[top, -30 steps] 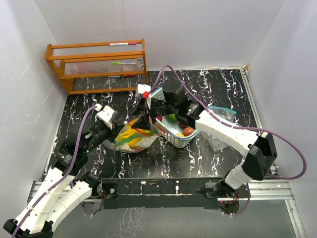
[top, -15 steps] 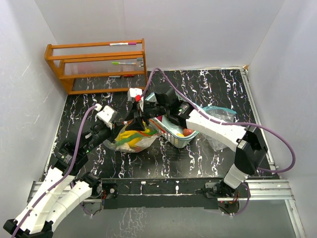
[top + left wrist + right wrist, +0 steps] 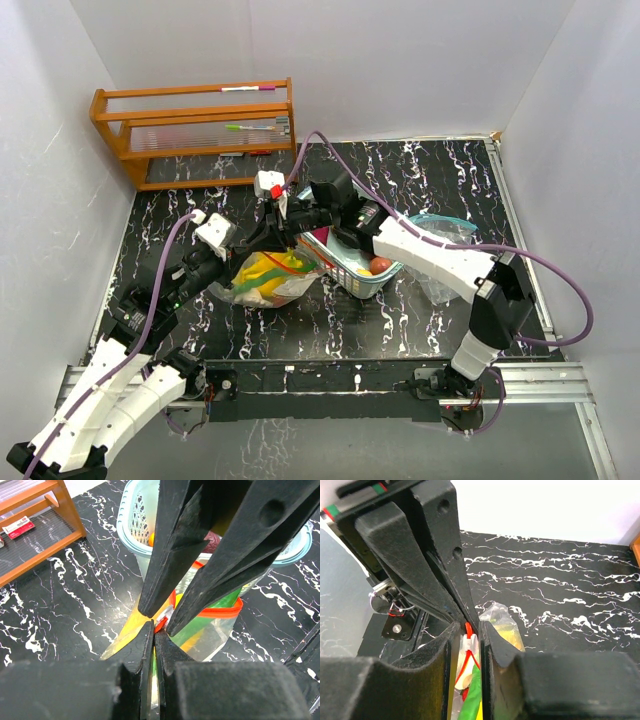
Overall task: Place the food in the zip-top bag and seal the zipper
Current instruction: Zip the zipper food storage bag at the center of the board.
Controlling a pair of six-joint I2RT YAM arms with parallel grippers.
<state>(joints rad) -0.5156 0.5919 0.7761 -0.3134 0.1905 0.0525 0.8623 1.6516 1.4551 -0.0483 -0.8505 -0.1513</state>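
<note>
Zip-top bag (image 3: 272,286) being zipped on tabletop (image 3: 420,312).
L fingers (image 3: 142,655) are clamped on bag edge; R fingers (image 3: 495,642) are set narrowly astride white slider (image 3: 469,642), grip can't be told. Slider should be pinched square & drawn along red track (image 3: 220,613), bag kept taut. Bananas (image 3: 262,272) & green pepper (image 3: 472,700) are held in bag; red fruit (image 3: 381,264) is left in basket (image 3: 357,283).

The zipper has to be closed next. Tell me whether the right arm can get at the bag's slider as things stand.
Probably yes. The right gripper straddles the white slider on the red zipper of the bag, with nothing between. The left gripper pinches the bag beside it, not blocking.
</note>
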